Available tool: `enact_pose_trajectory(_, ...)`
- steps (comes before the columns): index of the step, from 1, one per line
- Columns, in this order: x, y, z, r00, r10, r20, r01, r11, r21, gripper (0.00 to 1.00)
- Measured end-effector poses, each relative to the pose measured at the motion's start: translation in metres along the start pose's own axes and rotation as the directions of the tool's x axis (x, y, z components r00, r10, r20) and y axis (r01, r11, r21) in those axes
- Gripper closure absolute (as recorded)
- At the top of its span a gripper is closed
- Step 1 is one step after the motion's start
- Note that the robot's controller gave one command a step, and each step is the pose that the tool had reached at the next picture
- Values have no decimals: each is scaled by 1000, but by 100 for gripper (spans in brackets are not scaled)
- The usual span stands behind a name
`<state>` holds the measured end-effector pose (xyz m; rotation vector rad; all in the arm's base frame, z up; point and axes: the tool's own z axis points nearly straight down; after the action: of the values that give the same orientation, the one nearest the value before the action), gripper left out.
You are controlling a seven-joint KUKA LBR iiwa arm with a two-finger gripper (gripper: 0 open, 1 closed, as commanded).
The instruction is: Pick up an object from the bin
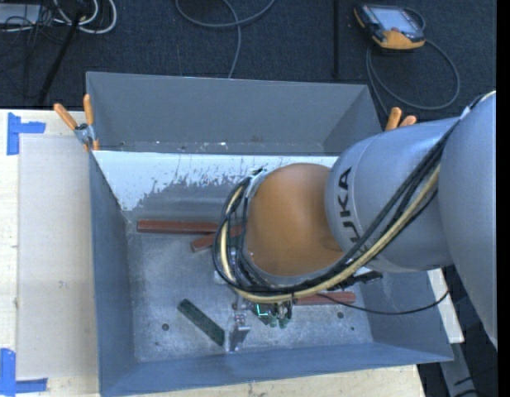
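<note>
Starting with the grey metal bin point(111, 288): holding just a few loose bits, nothing heaped. Spotting a long reddish-brown flat stick point(168, 226) lying across the back of the floor, and a shorter reddish-brown strip point(337, 298) poking out under the arm. Finding the claw point(253, 325) low near the front wall, just right of a small dark grey flat slab point(201, 322). Not managing to tell whether open or closed. Guessing light, stiff, awkward lying flat, so pinching across the narrow width.

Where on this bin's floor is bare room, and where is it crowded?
Bare: the left floor between the brown stick and the dark bar. Crowded: around the tool, beside that bar and a red stick.
</note>
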<state>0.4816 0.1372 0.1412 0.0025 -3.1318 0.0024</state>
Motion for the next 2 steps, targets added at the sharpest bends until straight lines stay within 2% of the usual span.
enact_pose_trajectory(1,-2,-1,-4,1000,3,7,-3,1000,-1,0)
enact_pose_trajectory(2,-24,8,67,996,91,18,-91,996,-7,100)
